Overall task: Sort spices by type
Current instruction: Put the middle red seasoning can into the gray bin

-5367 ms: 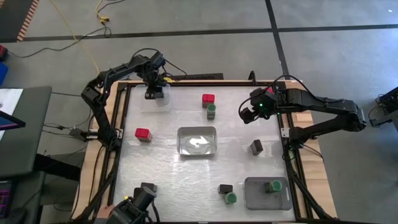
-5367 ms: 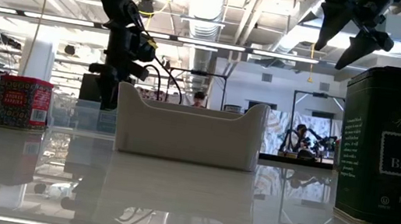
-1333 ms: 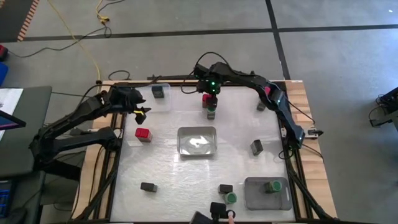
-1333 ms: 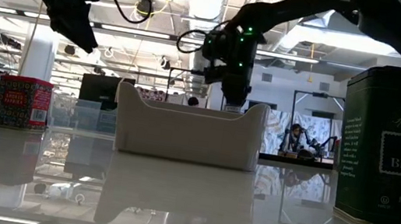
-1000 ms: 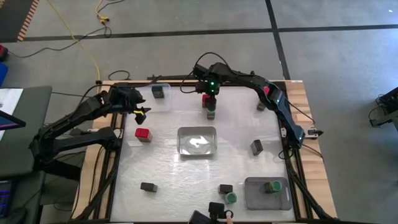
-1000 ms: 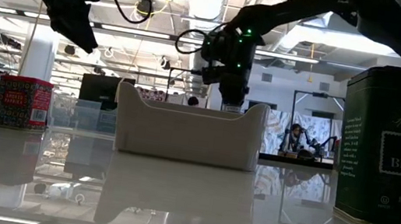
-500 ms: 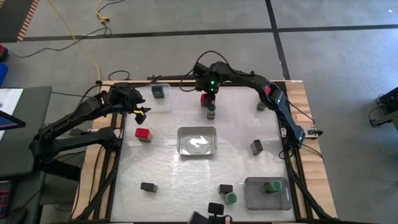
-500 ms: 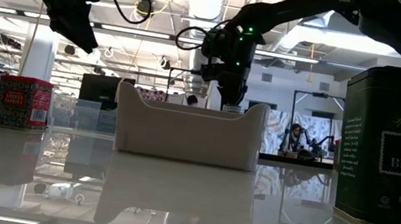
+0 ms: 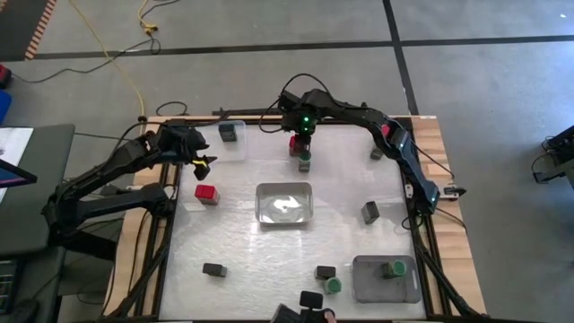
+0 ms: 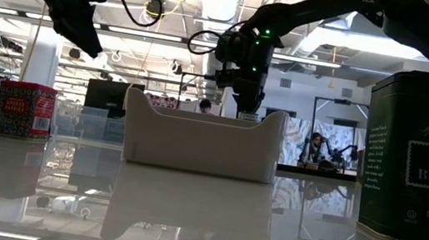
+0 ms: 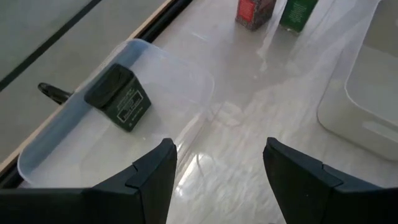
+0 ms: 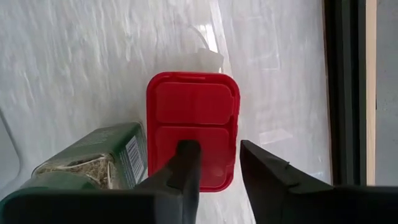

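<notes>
Two grippers, high view: the left gripper (image 9: 203, 162) is held over the far-left part of the table (image 9: 233, 242), beside the clear tray (image 9: 235, 148). The right gripper (image 9: 302, 133) is set over the far red spice (image 9: 295, 144) at far centre.
Sorted, high view: one black spice (image 9: 229, 133) is lodged in the clear tray, and one green spice (image 9: 392, 268) in the grey tray (image 9: 368, 287) at near right. No spice can be made out in the centre tray (image 9: 285, 203).
Loose, high view: the left red spice (image 9: 206, 192), the far green spice (image 9: 305, 163) just beside the far red spice, the near green spice (image 9: 333, 285) and the loose black spices (image 9: 370, 212) are scattered on the table.
Low view: the right gripper (image 10: 247, 99) is seen low behind the centre tray (image 10: 203, 144). The left gripper (image 10: 84, 30) is raised at left, above the left red spice (image 10: 24, 110).
Left wrist view: the left gripper (image 11: 219, 149) is part open with nothing between its fingers. The black spice (image 11: 118, 98) is seen lying in the clear tray (image 11: 186, 68).
Right wrist view: the right gripper (image 12: 216, 149) is parted narrowly over the cap of the far red spice (image 12: 193, 112). No firm grip can be made out.
Progress: the task is judged to be early. Two spices are placed, no red one is sorted, and most are left on the table.
</notes>
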Robot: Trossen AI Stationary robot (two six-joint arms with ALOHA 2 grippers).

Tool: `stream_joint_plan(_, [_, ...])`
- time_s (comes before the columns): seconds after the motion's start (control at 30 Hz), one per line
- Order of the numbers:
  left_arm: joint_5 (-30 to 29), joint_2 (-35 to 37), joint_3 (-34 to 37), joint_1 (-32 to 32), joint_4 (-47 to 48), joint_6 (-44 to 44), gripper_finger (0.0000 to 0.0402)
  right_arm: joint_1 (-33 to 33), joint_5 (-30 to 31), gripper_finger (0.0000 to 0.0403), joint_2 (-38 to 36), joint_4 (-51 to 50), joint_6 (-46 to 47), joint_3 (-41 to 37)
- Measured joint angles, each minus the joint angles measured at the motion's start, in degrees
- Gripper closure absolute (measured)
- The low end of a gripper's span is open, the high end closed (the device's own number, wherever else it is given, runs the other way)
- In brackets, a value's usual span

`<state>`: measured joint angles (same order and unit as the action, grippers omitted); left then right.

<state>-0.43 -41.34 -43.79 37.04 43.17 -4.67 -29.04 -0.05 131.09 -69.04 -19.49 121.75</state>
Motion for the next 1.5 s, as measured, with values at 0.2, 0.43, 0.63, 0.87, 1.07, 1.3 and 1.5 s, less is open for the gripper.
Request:
stream_joint_plan(0.2, [0.0,0.0,0.0,0.0,1.2,1.4,0.0173,0.0,0.0,0.0201,0.0,-0.2,0.0,0.4])
stream_joint_plan(0.43, [0.0,0.0,0.0,0.0,1.2,2.5,0.0173,0.0,-0.1,0.0137,0.3,-2.8,0.1,5.8])
stream_joint_plan(0.63, [0.0,0.0,0.0,0.0,1.2,4.2,0.0173,0.0,-0.2,0.012,0.3,-2.0,0.1,8.2])
stream_joint_plan(0.87, [0.0,0.0,0.0,0.0,1.2,5.4,0.0173,1.4,-0.6,0.0102,0.6,-1.6,-0.5,7.0])
stream_joint_plan(1.07, [0.0,0.0,0.0,0.0,1.1,5.4,0.0173,1.8,-0.6,0.009,0.6,-1.1,-1.8,5.0])
stream_joint_plan(1.3, [0.0,0.0,0.0,0.0,1.1,6.5,0.0173,1.4,-0.6,0.009,0.6,1.8,-3.2,1.2])
stream_joint_plan(1.5, [0.0,0.0,0.0,0.0,1.1,6.9,0.0173,0.3,-0.5,0.0091,0.5,3.3,-3.5,-1.5])
